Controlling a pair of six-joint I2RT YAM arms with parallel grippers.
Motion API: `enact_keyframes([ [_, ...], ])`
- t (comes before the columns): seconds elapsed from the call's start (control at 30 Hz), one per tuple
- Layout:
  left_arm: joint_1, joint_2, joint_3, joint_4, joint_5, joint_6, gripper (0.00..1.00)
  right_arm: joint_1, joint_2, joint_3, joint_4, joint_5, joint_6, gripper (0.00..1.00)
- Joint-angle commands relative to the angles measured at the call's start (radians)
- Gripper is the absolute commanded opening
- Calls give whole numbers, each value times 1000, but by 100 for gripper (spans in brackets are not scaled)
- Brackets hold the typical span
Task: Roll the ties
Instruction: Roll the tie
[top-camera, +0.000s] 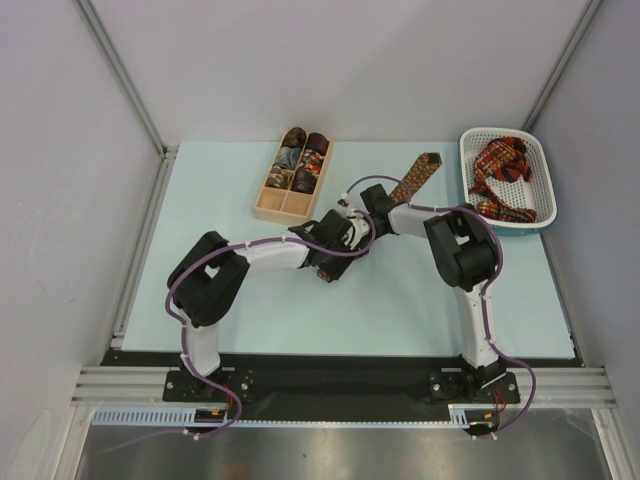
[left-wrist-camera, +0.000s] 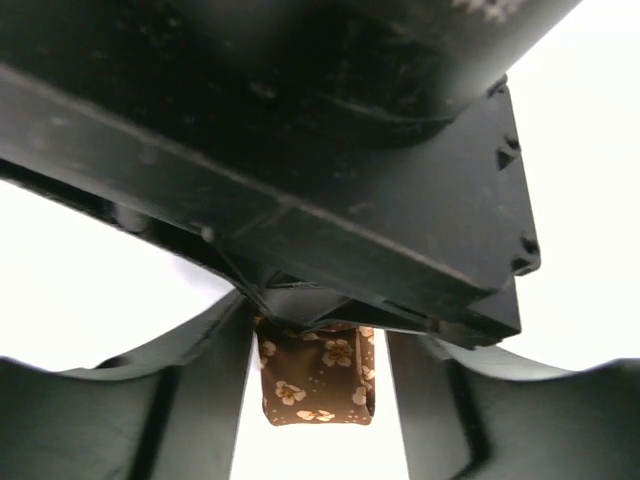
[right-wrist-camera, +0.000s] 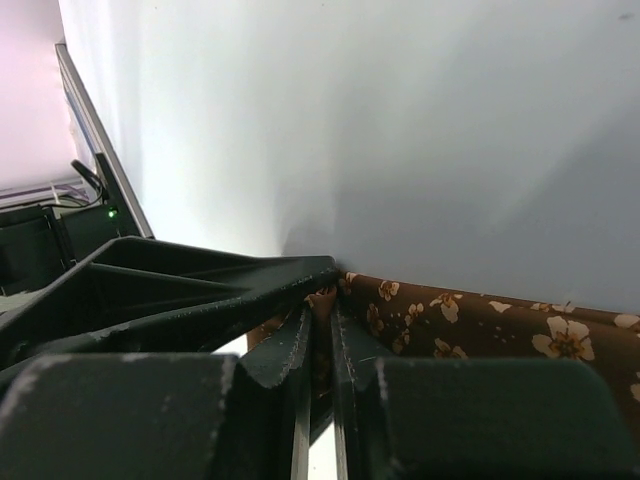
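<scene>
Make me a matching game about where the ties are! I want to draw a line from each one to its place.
Things:
1. brown flowery tie
2. red plaid ties
3. rolled-up ties

Places:
A. in the wooden box
B. lying on the table
C. in the white basket

Pairs: 1-B, 2-C, 3-A
</scene>
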Motion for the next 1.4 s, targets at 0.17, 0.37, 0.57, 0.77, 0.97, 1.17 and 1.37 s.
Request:
enact_keyframes([
  [0.17, 5, -15, -65, -6, 10, -7, 45, -14, -15, -22, 13, 28, 3, 19],
  [0.37, 2, -9, -79, -14, -2, -4, 38, -17, -28, -28, 15, 53, 8, 32],
  [0.57, 2, 5, -76, -23, -4, 6, 38, -22, -71, -30, 19, 102, 29, 39],
  [0.77, 3, -1, -71, -26, 1, 7, 37, -51, -110, -51, 65, 129, 71, 45],
  [0.97, 2, 13, -57, -45, 8, 12, 37, -94, -193, -122, 180, 151, 126, 53],
  [1.17, 3, 14, -56, -52, 10, 12, 37, -151, -301, -218, 289, 215, 192, 57],
  [1.37, 3, 22, -38, -65, 7, 4, 36, -223, -456, -401, 425, 307, 275, 64],
])
